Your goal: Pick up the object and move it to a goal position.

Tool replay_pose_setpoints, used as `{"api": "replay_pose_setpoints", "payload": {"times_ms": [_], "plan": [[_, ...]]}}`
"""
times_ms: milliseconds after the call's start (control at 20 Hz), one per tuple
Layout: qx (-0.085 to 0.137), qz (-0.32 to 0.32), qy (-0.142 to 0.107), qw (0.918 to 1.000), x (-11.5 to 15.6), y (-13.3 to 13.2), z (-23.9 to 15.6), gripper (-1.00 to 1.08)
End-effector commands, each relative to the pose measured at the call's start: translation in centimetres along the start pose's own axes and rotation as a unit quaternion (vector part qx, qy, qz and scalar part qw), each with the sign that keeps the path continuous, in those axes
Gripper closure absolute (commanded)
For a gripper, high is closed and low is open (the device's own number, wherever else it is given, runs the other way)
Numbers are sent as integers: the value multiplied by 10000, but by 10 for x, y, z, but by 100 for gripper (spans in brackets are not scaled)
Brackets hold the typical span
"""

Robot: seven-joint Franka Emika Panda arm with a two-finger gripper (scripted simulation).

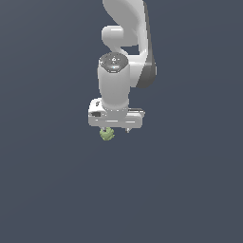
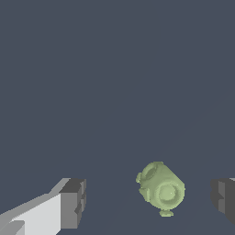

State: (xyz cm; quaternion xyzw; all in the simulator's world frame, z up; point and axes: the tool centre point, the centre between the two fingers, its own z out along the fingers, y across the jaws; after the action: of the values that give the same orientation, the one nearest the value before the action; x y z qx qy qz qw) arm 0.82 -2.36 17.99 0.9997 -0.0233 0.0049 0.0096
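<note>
The object [image 2: 161,188], a small light-green lumpy piece, lies on the dark bench [image 2: 114,69] between the two fingers of the tool [image 2: 147,202], nearer one finger than the other and touching neither. In the wrist view it reads as a short stubby barrel lying on its side, its long axis running slantwise across the gap, with one round ringed end face turned toward the camera and a tiny knob sticking out from its edge. The tool is spread wide, released, with nothing held: the dark pads [image 2: 73,202] stand well apart with bare bench showing on both sides of the object. The exterior view shows the white arm [image 1: 124,42] reaching straight down, its tool [image 1: 115,129] low over the object [image 1: 107,134], which peeks out as a green lump beneath the hand toward the exterior view's left; there the fingers are mostly hidden and the object's shape is too small to read
</note>
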Motion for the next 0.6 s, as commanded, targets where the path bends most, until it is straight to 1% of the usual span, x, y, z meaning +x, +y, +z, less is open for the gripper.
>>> {"api": "replay_pose_setpoints", "payload": {"times_ms": [0,300,550], "plan": [[-12,34,2,10000,0,4,-2,-92],[-6,-69,-2,10000,-1,3,1,-92],[-5,-304,-6,9995,-5,8,7,-92]]}}
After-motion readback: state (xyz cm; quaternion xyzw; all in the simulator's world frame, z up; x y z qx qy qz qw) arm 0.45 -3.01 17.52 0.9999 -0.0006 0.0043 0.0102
